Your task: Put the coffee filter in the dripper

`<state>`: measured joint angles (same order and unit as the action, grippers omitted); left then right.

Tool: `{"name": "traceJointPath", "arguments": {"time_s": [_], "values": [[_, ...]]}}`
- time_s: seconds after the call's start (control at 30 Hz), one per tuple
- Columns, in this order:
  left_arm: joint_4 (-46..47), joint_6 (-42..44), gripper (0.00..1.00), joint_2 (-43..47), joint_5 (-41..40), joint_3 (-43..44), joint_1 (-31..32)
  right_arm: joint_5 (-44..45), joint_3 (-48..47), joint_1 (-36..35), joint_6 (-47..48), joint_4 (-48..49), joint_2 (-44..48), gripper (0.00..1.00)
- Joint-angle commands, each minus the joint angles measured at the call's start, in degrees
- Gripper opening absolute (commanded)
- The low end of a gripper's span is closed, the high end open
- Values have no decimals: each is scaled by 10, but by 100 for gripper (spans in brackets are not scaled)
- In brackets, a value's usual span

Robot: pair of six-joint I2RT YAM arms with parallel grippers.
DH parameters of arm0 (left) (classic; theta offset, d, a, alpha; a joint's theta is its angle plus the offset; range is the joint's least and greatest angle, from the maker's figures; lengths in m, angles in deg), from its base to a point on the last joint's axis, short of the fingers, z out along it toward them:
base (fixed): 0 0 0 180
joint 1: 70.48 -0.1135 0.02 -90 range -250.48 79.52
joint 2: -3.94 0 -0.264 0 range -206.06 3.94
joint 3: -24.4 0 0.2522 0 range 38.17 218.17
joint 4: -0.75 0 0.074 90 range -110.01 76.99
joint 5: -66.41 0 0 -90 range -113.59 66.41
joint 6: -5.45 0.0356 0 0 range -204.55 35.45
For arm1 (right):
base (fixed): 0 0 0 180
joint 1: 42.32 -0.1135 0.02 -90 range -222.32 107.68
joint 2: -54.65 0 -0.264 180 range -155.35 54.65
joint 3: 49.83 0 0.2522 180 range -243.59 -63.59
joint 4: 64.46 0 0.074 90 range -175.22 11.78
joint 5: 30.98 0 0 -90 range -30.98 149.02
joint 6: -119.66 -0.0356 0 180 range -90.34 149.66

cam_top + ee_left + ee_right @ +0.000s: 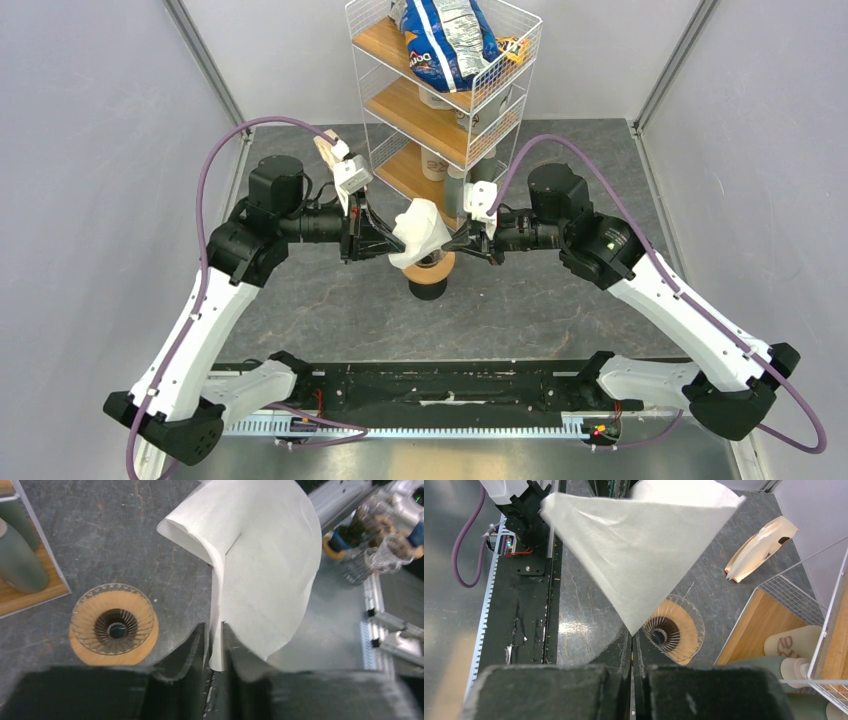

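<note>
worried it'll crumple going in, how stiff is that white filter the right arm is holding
Probably floppy: the coffee filter curls over above the left fingers. Likely light, as a thin edge pinch carries it. The crease seems to keep its cone shape, so it may not collapse.

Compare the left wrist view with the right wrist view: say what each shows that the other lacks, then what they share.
Left wrist only: the left gripper slightly open around the edge of the filter, and clear glassware at upper right. Right wrist only: the right gripper closed on the filter tip, a beige packet lying flat, and a purple cable. Both: the filter held aloft, the dripper empty below it, and the wooden shelf.
</note>
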<state>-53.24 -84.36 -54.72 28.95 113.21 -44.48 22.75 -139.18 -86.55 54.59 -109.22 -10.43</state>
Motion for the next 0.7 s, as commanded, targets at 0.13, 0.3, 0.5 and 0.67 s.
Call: {"name": "traceJointPath", "arguments": {"time_s": [0.13,0.3,0.5,0.67], "values": [[38,-61,61,-18,29,22,4,0,-12,0,17,13,13,0],[77,-104,63,-31,19,26,12,-21,-17,-1,37,-6,10,0],[86,-113,62,-53,27,40,28,-42,-23,-2,45,-31,5,0],[80,-131,62,-64,30,48,39,-40,-24,-6,64,-54,3,0]]}}
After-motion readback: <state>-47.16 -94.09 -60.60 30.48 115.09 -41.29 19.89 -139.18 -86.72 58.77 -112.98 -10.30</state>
